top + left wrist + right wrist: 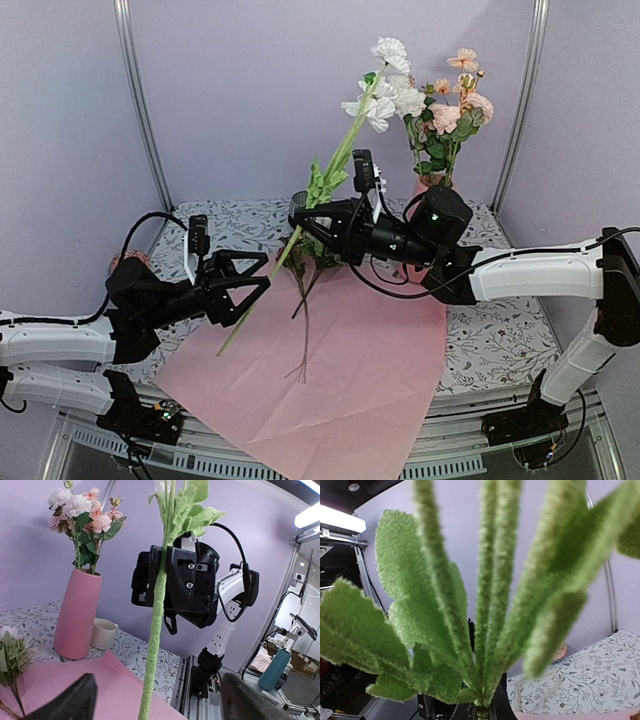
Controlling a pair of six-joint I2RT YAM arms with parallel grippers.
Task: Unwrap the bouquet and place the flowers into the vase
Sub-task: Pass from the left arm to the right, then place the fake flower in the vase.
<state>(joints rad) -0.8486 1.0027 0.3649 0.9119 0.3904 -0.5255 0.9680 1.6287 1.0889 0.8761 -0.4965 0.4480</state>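
My right gripper [305, 225] is shut on the green stem of a white flower [385, 85], which it holds slanted above the table. In the right wrist view the stem and leaves [485, 630] rise from its closed jaws. My left gripper [258, 280] is open around the lower stem [156, 620]; the stem hangs free between its fingers [65, 702]. The pink vase [77, 615] at the back right holds several pink, peach and white flowers [445, 110]. The bouquet is unwrapped: its pink paper [340, 390] lies spread flat, with a few flowers [305, 300] lying on it.
A short cream cup [103, 633] stands just right of the vase. A floral tablecloth [500, 340] covers the table. A striped mug on a red saucer [130, 262] sits at the back left, behind my left arm. Purple walls close in the back and sides.
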